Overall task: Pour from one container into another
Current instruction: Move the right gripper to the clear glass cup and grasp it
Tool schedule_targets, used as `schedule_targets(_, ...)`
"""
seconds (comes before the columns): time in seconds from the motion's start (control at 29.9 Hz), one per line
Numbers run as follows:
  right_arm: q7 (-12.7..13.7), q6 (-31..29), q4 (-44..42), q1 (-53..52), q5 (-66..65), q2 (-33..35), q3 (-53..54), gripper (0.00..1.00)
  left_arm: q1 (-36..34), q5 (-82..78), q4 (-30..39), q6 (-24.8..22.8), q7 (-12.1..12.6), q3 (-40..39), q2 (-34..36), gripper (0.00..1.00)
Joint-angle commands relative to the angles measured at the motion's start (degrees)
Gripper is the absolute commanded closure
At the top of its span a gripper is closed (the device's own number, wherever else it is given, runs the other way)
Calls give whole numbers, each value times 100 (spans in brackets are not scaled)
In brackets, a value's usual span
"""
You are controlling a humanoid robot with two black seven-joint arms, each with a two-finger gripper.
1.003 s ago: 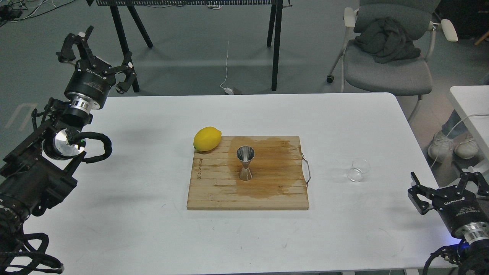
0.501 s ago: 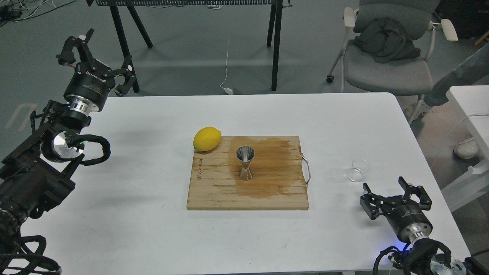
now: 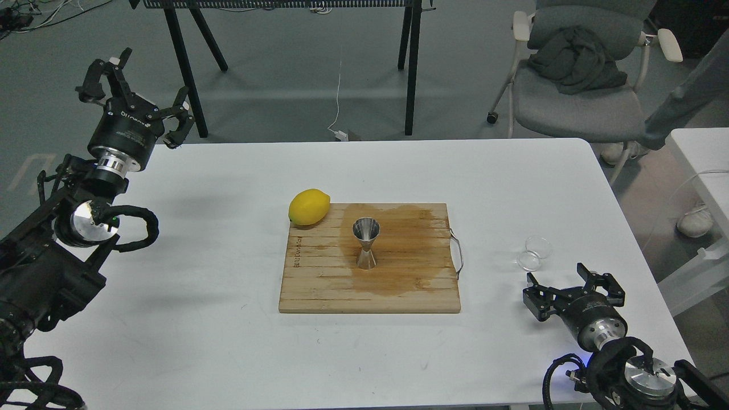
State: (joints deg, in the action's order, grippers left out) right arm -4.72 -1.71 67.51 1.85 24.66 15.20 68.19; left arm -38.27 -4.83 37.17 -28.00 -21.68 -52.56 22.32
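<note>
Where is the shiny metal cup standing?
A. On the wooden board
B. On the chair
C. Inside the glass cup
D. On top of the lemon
A: the jigger stands upright on the stained board, apart from the lemon at the board's corner and from the glass cup off to the right on the table.

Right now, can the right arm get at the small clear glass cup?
Probably yes. The right claw is open, just short of the small clear glass cup, with only bare white table between them. The wooden cutting board and the steel hourglass jigger sit off to its left.
</note>
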Motion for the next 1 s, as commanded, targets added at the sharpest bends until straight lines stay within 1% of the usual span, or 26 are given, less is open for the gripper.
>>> schedule_targets(0.0,-11,-5,-36,-114,-14,0,-8,1,4,9,0,0,-134,-17,1,0)
schedule_targets(0.17,-11,13,-98,-229,-22,-79,-16,1,-5,9,0,0,-134,-17,9,0)
schedule_targets(0.37,-11,-48,-677,-545,-40,-307,-25,1,3,9,-8,0,-126,18,1,0)
schedule_targets(0.6,-2,-75,-845,-738,-49,-439,-157,1,-5,9,-17,0,-126,18,1,0)
schedule_targets(0.7,-2,-75,-1055,-861,-58,-527,-271,1,-5,9,-26,0,-126,18,9,0)
schedule_targets(0.84,7,-119,-1188,-994,-49,-545,-403,3,4,9,-35,0,-134,18,9,0)
schedule_targets(0.97,-2,-312,-1214,-1002,-58,-580,-421,8,4,9,-35,0,-134,18,1,0)
